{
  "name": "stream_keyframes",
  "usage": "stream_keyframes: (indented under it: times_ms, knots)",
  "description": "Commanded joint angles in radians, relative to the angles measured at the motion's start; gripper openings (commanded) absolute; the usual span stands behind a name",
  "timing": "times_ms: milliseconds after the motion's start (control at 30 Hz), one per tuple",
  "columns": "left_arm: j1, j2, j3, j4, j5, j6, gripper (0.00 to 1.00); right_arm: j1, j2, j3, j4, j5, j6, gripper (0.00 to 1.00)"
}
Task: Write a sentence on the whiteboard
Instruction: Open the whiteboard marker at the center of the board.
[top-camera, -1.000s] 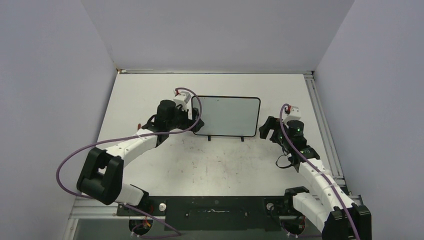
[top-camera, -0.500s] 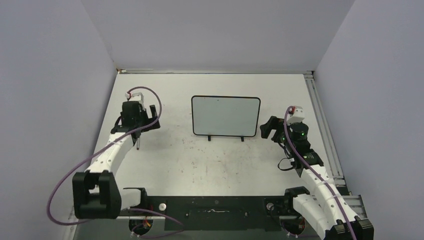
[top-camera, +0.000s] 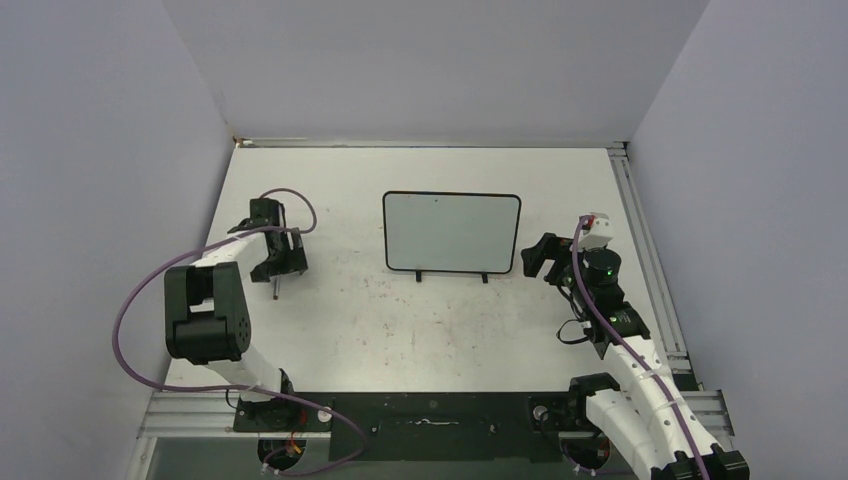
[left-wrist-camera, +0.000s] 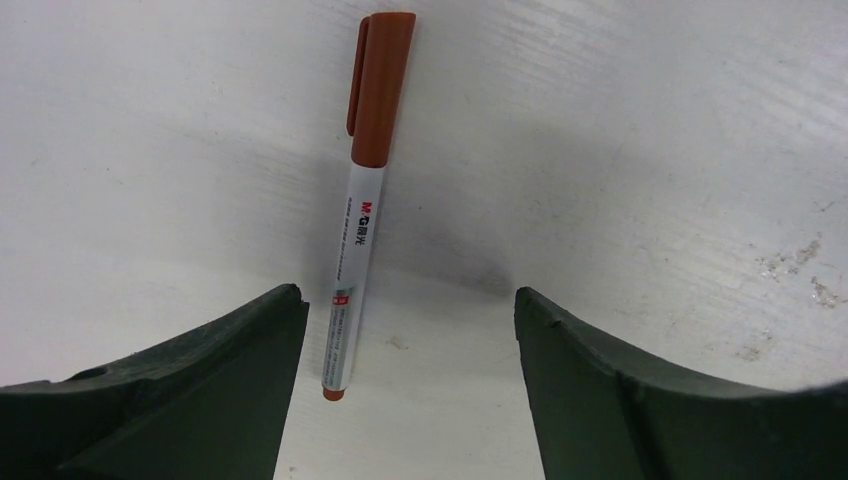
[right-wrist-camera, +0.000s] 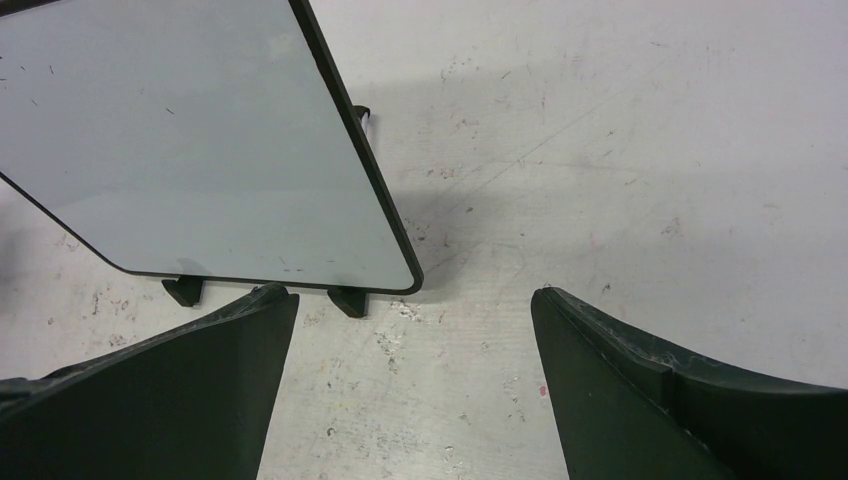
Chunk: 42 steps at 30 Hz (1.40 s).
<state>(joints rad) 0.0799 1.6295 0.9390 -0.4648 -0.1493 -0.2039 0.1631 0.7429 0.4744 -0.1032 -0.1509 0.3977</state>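
**Left arm pulls back from board**

We have swung our left gripper (top-camera: 275, 262) well left of the one whiteboard (top-camera: 452, 232). Its jaws stand apart over one capped marker (left-wrist-camera: 365, 200). Our right gripper (top-camera: 535, 258), also spread wide, sits just right of the whiteboard.

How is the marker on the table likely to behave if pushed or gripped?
The marker looks slim and round, so a sideways push would probably roll it until the cap clip catches. Its glossy, rigid barrel seems light and might slip when gripped.
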Motion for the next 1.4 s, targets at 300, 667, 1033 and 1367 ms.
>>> stream_keyframes:
  times_ms: [300,667,1033,1367]
  knots:
    - [-0.013,0.053,0.054,-0.102,0.113,-0.01,0.52,-0.007,-0.015,-0.002,0.034,0.016,0.003,0.91]
    - [0.001,0.069,0.077,-0.081,0.096,-0.031,0.5,-0.007,-0.008,-0.002,0.033,0.023,0.001,0.91]
    - [0.038,0.174,0.128,-0.093,0.148,-0.048,0.07,-0.007,-0.016,-0.002,0.032,0.023,-0.002,0.91]
    - [0.048,-0.209,-0.088,0.07,0.357,-0.26,0.0,0.019,-0.096,0.027,0.018,-0.095,-0.009,0.91]
